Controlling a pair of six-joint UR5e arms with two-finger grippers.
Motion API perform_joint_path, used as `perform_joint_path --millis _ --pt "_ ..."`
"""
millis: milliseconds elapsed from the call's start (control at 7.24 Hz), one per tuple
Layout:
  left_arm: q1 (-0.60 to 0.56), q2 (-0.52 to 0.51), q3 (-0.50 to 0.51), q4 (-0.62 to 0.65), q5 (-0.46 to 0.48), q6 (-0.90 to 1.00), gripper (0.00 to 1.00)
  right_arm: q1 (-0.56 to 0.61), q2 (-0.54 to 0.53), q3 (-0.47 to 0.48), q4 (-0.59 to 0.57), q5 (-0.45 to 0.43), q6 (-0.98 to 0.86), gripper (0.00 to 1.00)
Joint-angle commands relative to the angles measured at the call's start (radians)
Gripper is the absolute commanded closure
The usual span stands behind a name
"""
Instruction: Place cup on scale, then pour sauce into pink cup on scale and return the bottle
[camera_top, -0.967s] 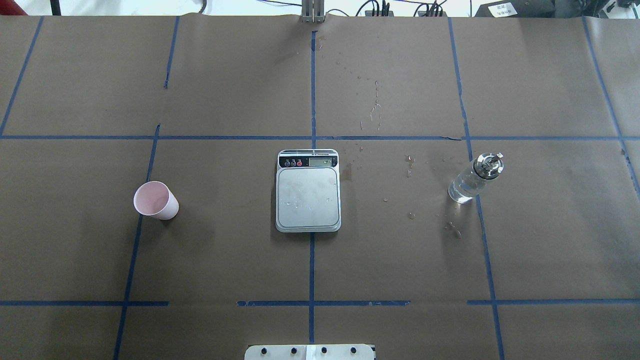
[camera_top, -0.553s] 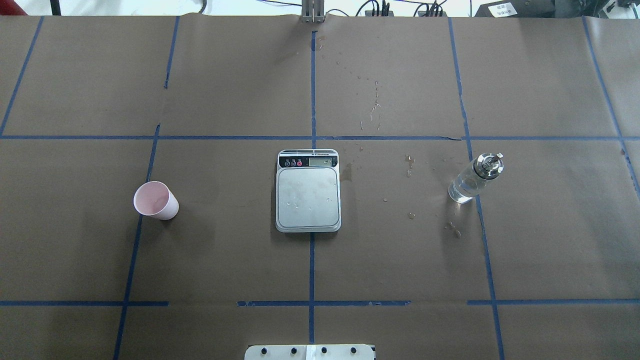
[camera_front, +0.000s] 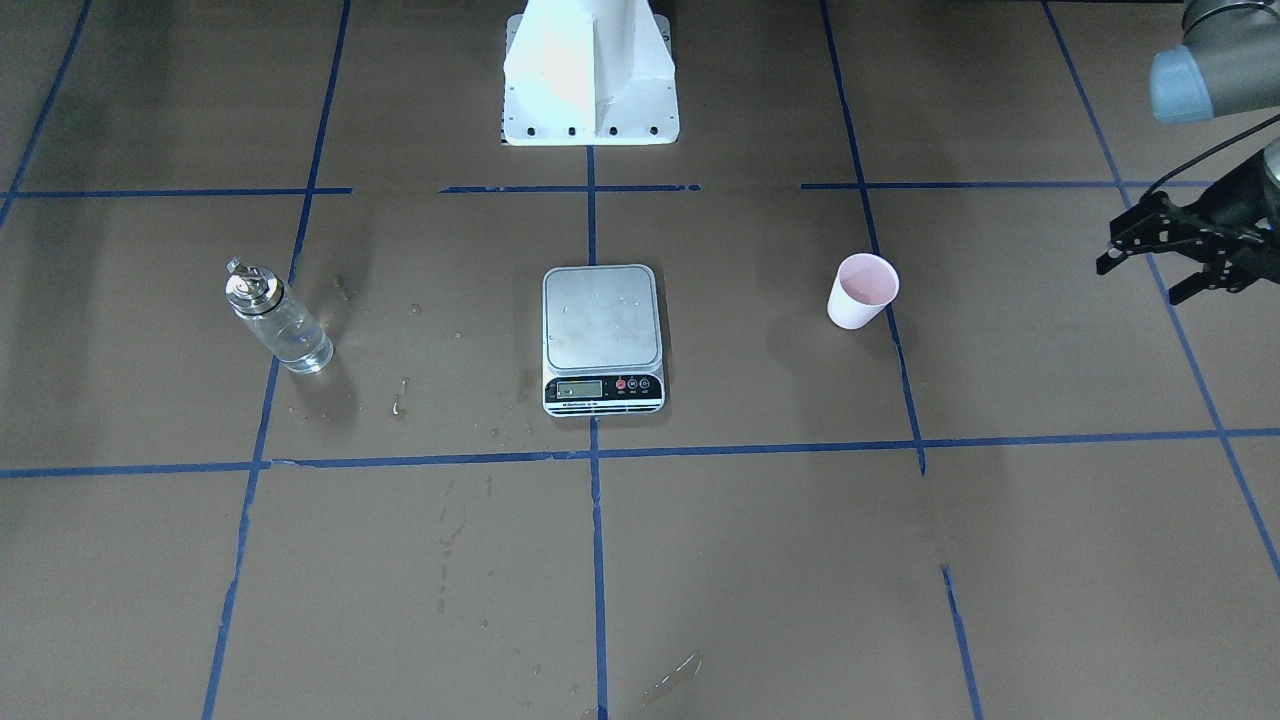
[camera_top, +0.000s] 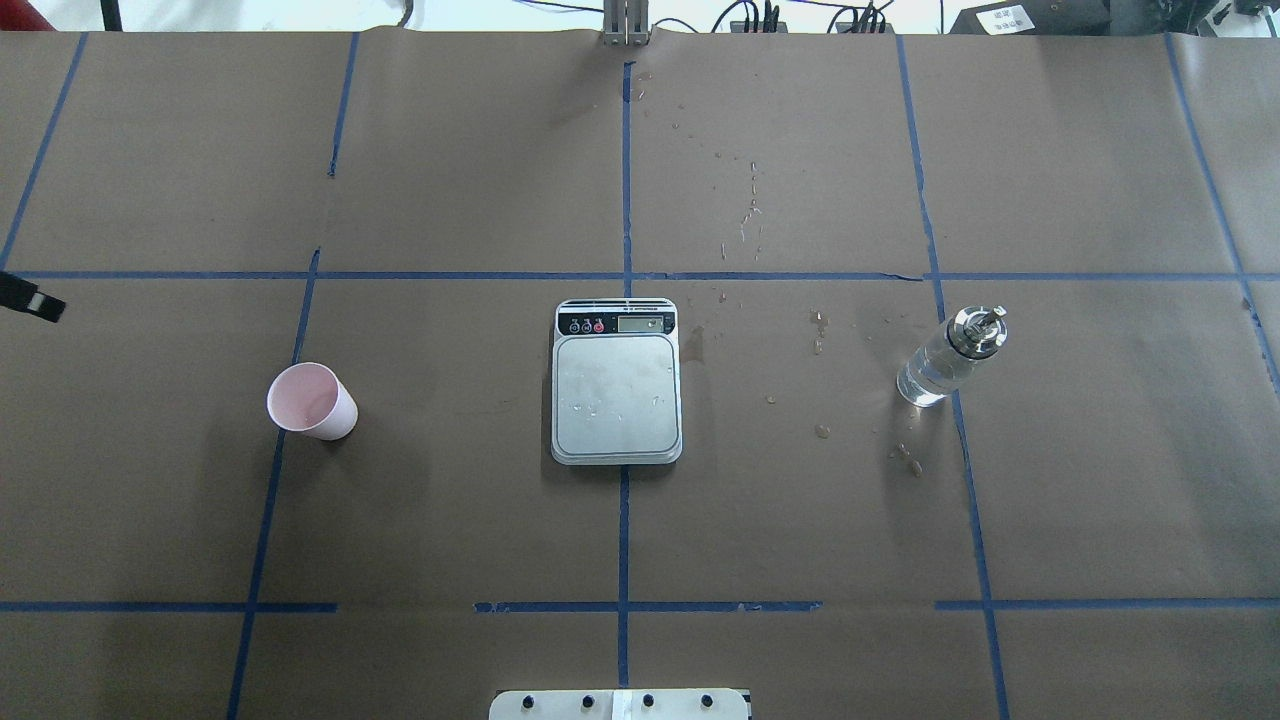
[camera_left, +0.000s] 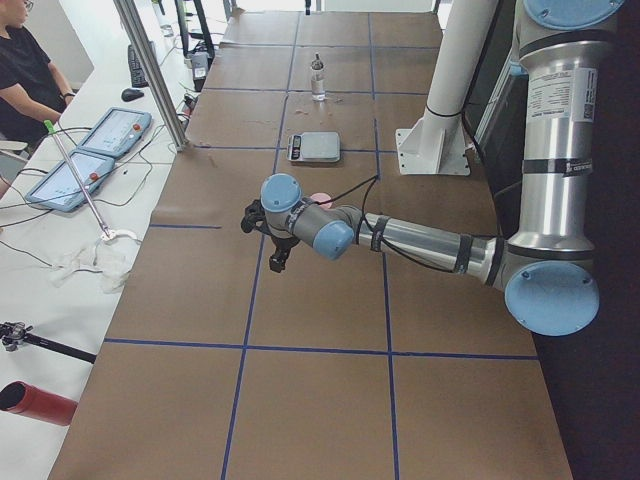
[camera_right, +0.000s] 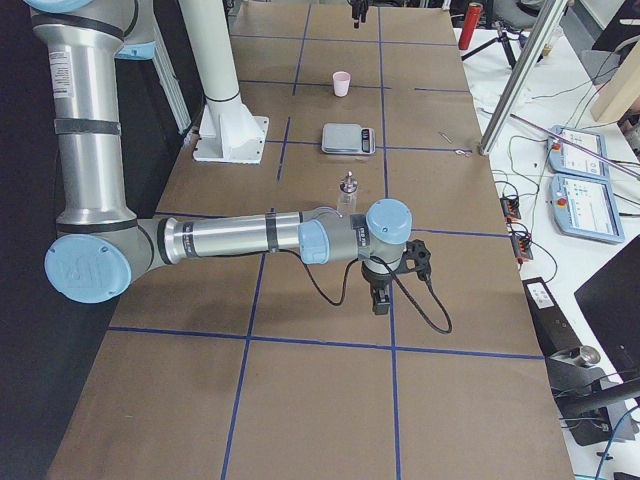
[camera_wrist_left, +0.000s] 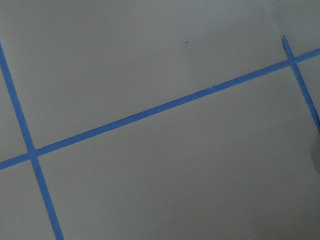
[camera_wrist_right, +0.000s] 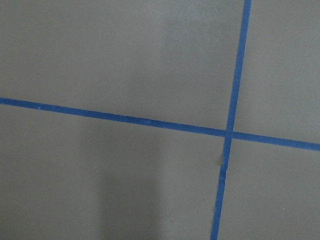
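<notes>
The pale pink cup (camera_top: 312, 402) stands upright left of the scale (camera_top: 617, 385), which lies at the table's middle with a bare steel platform. The clear glass bottle (camera_top: 945, 360) with a silver spout cap stands to the right, with clear sauce (camera_front: 300, 350) in it. My left gripper (camera_front: 1137, 283) is open and empty, above the table well outside the cup (camera_front: 862, 290); only its tip (camera_top: 30, 297) shows in the overhead view. My right gripper (camera_right: 385, 290) shows only in the exterior right view, nearer the camera than the bottle (camera_right: 348, 192); I cannot tell if it is open or shut.
Brown paper with blue tape lines covers the table. Droplets (camera_top: 820, 430) lie between scale and bottle. The white robot base (camera_front: 590, 70) stands at the near edge. An operator (camera_left: 25, 70) and tablets (camera_left: 110, 130) are along the far side.
My left gripper's tip has come into the overhead view at the left edge. Cup, scale and bottle have not moved.
</notes>
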Motion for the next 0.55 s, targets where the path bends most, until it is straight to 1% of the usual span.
perform_joint_path --millis 0,138,415 --pt "0.236 -0.126 -0.004 -0.084 0.141 -0.453 0.00 -0.036 -0.002 0.001 0.048 0.002 0.005 0.00" --pt "0.258 -0.140 -0.008 -0.084 0.146 -0.491 0.00 -0.038 -0.005 -0.004 0.082 0.002 0.005 0.00" --pt "0.312 -0.141 -0.014 -0.081 0.157 -0.548 0.01 -0.038 -0.005 -0.006 0.084 0.019 0.003 0.00"
